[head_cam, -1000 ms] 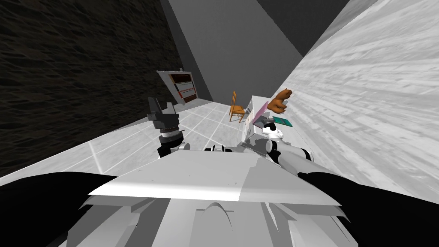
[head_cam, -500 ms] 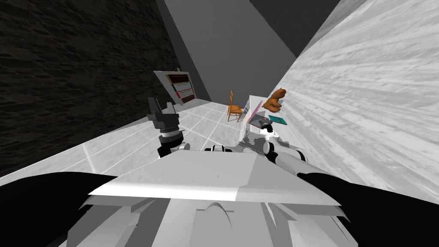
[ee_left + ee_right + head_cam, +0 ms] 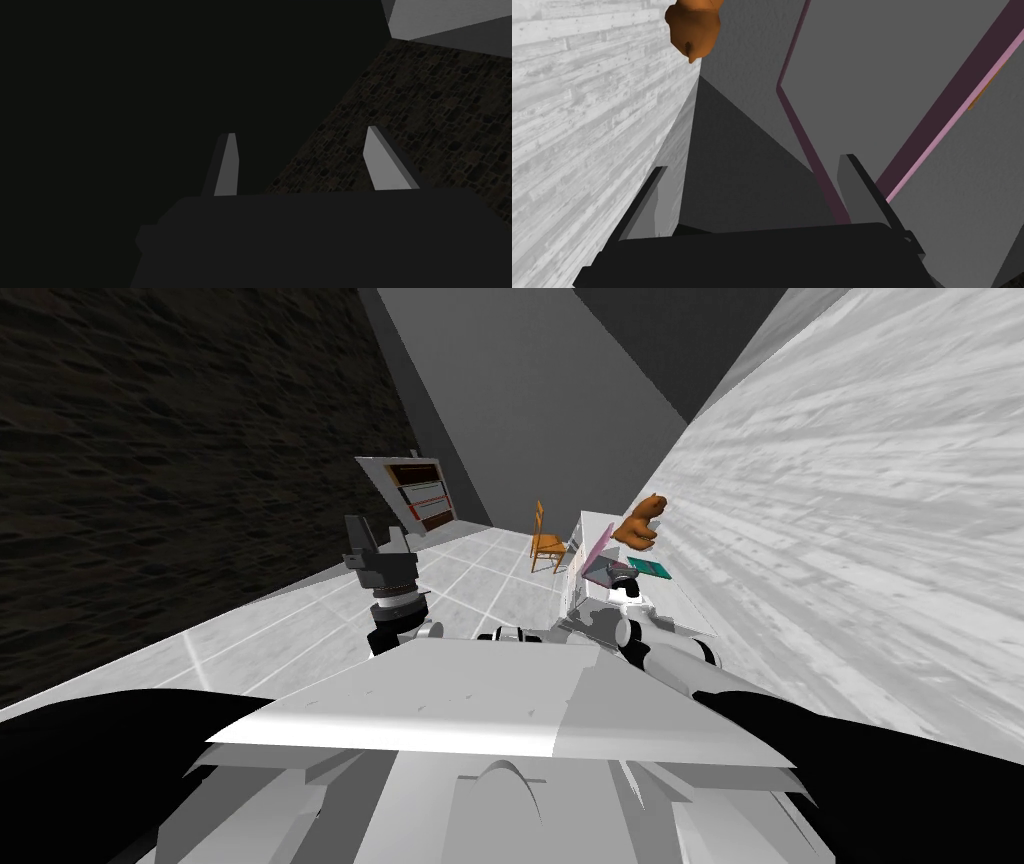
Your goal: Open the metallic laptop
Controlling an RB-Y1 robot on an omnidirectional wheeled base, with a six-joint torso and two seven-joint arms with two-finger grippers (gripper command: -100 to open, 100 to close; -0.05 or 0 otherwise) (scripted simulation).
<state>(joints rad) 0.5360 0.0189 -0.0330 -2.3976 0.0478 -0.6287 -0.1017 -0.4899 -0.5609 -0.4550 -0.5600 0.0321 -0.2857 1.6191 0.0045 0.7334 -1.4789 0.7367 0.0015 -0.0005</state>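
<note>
Laptop (image 3: 872,75) with lid partly raised, beside our right pincer (image 3: 757,200)
Our right pincer is released, the lid's pink edge running between its spread fingers; a brown bear (image 3: 692,25) sits beyond. Our left pincer (image 3: 300,160) is released too, well apart.

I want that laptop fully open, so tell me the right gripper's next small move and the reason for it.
Probably nudge the right gripper against the laptop lid to tip it back a little more. Its fingers are open, one of them lies right at the lid's pink edge, and in the head view the lid stands raised but looks short of fully open.
</note>
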